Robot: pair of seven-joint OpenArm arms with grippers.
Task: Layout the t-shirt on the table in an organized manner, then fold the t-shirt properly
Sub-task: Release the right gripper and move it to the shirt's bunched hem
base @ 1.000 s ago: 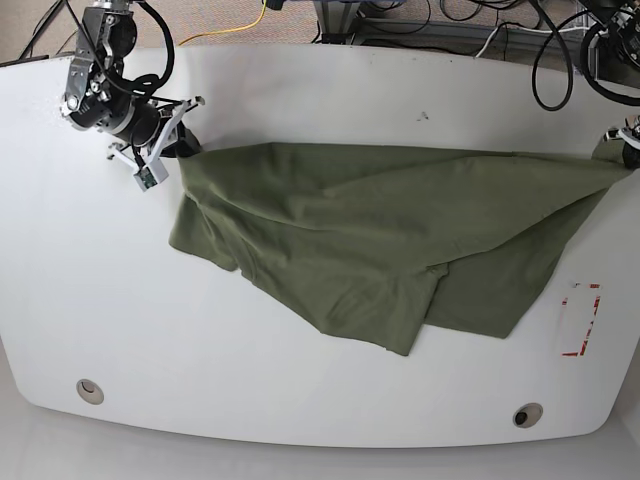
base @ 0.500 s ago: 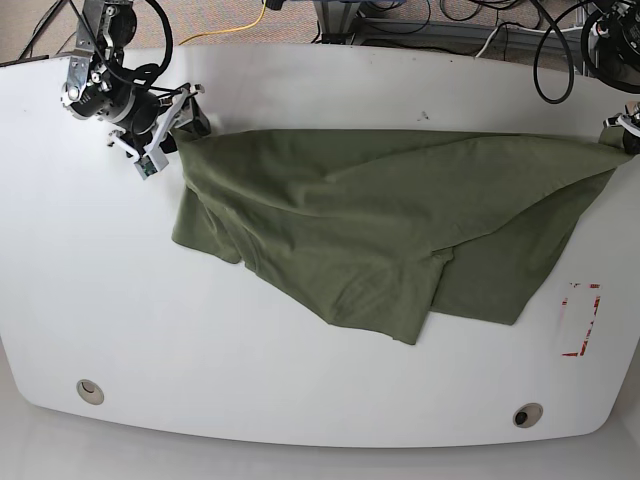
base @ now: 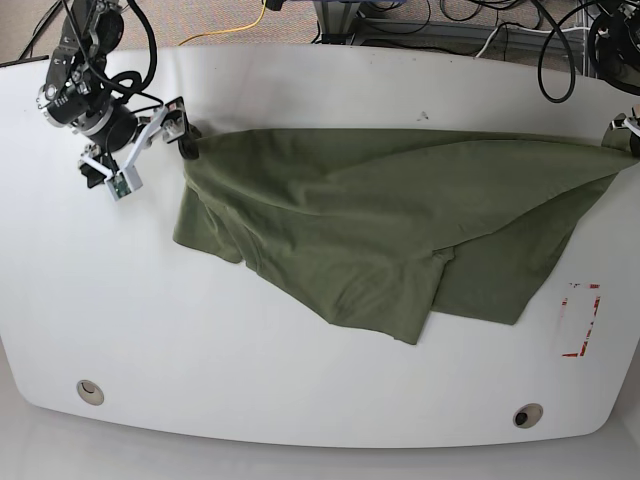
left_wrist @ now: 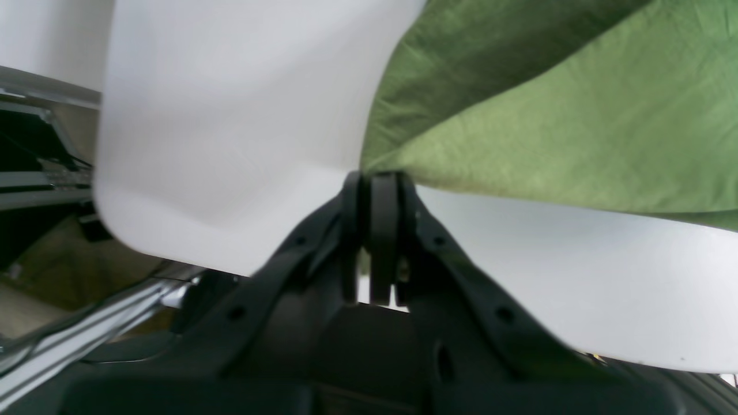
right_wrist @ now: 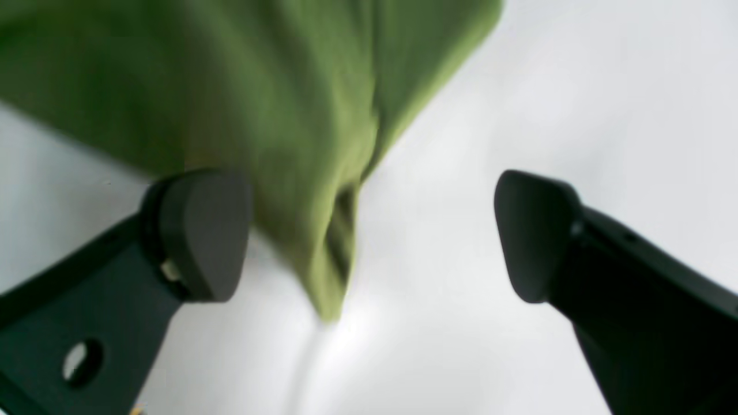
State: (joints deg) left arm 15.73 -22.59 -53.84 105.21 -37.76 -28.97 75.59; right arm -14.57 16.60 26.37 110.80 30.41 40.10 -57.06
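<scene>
The olive-green t-shirt (base: pixel 370 220) lies wrinkled across the white table (base: pixel 300 400), stretched wide along the far side with a folded flap hanging toward the front. My left gripper (base: pixel 628 135) is at the table's far right edge, shut on the t-shirt's right corner (left_wrist: pixel 548 115); its closed fingertips (left_wrist: pixel 377 184) pinch the fabric's tip. My right gripper (base: pixel 140 150) stands open at the far left. In the right wrist view the t-shirt's left corner (right_wrist: pixel 259 86) lies loose between the spread fingers (right_wrist: pixel 202 236), and the right gripper (right_wrist: pixel 369 236) holds nothing.
Two round metal grommets (base: pixel 90 390) (base: pixel 527 414) sit near the front edge. A red-marked rectangle (base: pixel 580 320) is at the right. Cables and equipment lie beyond the far edge. The table's edge (left_wrist: pixel 173 242) runs just beside the left gripper.
My right gripper opened and let go of the t-shirt's left corner, drawing back to the left. The left gripper pulled the right corner slightly farther back.
</scene>
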